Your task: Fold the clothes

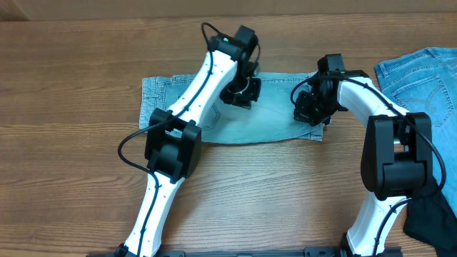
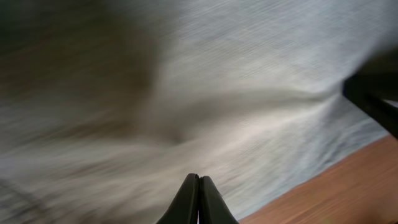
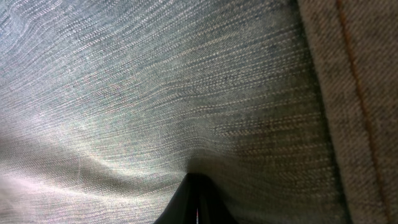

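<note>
The pale light-blue denim shorts [image 1: 271, 118] lie folded on the wooden table, their waistband end at the left [image 1: 153, 96]. My left gripper [image 1: 239, 91] is over the upper middle of the shorts. In the left wrist view its jaws [image 2: 199, 178] are shut tip to tip, with blurred denim [image 2: 249, 74] right behind them and no cloth seen between them. My right gripper [image 1: 310, 111] is at the shorts' right end. In the right wrist view its jaws [image 3: 196, 180] are shut, with denim [image 3: 155, 93] puckered onto the tips, beside a stitched seam [image 3: 351, 74].
Medium-blue jeans [image 1: 421, 75] lie at the far right edge. A dark garment [image 1: 435, 214] sits at the near right, beside the right arm's base. Bare wood [image 2: 329, 186] shows just beyond the shorts' edge.
</note>
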Motion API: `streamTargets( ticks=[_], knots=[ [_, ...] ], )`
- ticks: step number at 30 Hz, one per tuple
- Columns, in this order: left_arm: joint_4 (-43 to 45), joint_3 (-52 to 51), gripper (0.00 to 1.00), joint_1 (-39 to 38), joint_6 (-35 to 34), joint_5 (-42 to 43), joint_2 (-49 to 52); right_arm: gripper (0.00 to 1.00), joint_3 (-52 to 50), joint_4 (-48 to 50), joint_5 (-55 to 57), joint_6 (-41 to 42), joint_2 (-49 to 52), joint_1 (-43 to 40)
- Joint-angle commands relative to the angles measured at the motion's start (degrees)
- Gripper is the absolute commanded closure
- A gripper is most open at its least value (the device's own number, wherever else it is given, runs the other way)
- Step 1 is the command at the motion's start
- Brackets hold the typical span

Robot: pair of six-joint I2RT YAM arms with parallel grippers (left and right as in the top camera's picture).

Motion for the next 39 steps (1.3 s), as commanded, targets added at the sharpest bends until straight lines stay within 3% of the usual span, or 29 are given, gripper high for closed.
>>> streamTargets(
  ticks=[1,6,12,23,28,34,37,39],
  knots=[
    [1.73,-0.5,0.96,-2.97,-2.73,0.83,-0.35,0.96,-0.63,0.13,4.94,-0.42,0.02,-0.63],
    [3.04,-3.15,0.96,-7.28,-5.95,-8.44,-0.35,0.96,-0.63,-0.68,4.96,-0.44,0.02,-0.66],
    [6.69,-14.67,0.96,-6.97,-6.99,-12.59,-0.35,0.96,-0.63,-0.72,4.96,-0.44,0.02,-0.66],
    [-3.78,-17.29,0.96,7.89,-5.44,-15.17,-0.72,0.96,-0.63,-0.92,5.01,-0.46,0.02,-0.66],
    [-3.98,-13.97,0.96,12.2,-1.18,-8.96,-1.14,0.96,-0.63,-1.14,5.55,-1.92,0.02,-0.66],
    [-8.22,-0.2,0.94,12.46,0.15,-9.11,-1.18,0.96,-0.63,-1.57,7.74,-2.47,0.02,-0.66],
    [-12.02,4.52,0.92,12.59,-0.13,-13.68,-1.18,0.94,-0.63,-1.97,7.89,-7.45,0.02,-0.66],
    [-12.9,4.68,0.91,13.05,-1.09,-18.78,-1.16,0.84,-0.61,-2.23,11.63,-11.32,0.02,-0.66]
  ],
)
